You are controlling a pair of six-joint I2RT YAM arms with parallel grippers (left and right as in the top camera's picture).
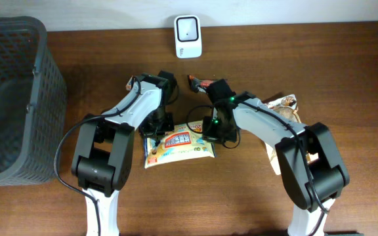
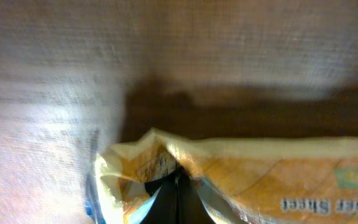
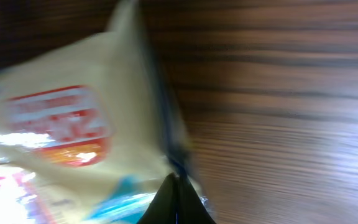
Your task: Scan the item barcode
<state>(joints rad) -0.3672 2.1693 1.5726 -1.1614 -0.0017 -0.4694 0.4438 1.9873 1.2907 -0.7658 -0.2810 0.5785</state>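
Wiper sheet packet (image 1: 179, 145) lay flat on the wooden table (image 1: 346, 65), slung between the two grippers. Its long axis ran from one to the other, across the robot's front. Left gripper (image 2: 178, 196) was closed down to a narrow pinch on the packet's crimped end seam, with the yellow film bunched up around the fingertips in the left wrist view. Right gripper (image 3: 178, 199) was likewise closed on the opposite end, its fingers meeting at the film edge just beside the red-and-white label. From each gripper, then, the packet extended inward toward the other one; each arm held one end. White barcode scanner (image 1: 188, 36) stood well ahead of both grippers, toward the far edge of the table and roughly midway between them, so neither arm was clearly nearer. No barcode could be seen; the printed face was up in the overhead view, and both wrist views were blurred. Judgement: the packet would have to be lifted and carried forward by both ends together, then tipped so that whichever face carries the code meets the scanner window. Uneven travel could stretch or twist the film. Dark mesh basket (image 1: 51, 85) sat well off beyond the left gripper, uninvolved.
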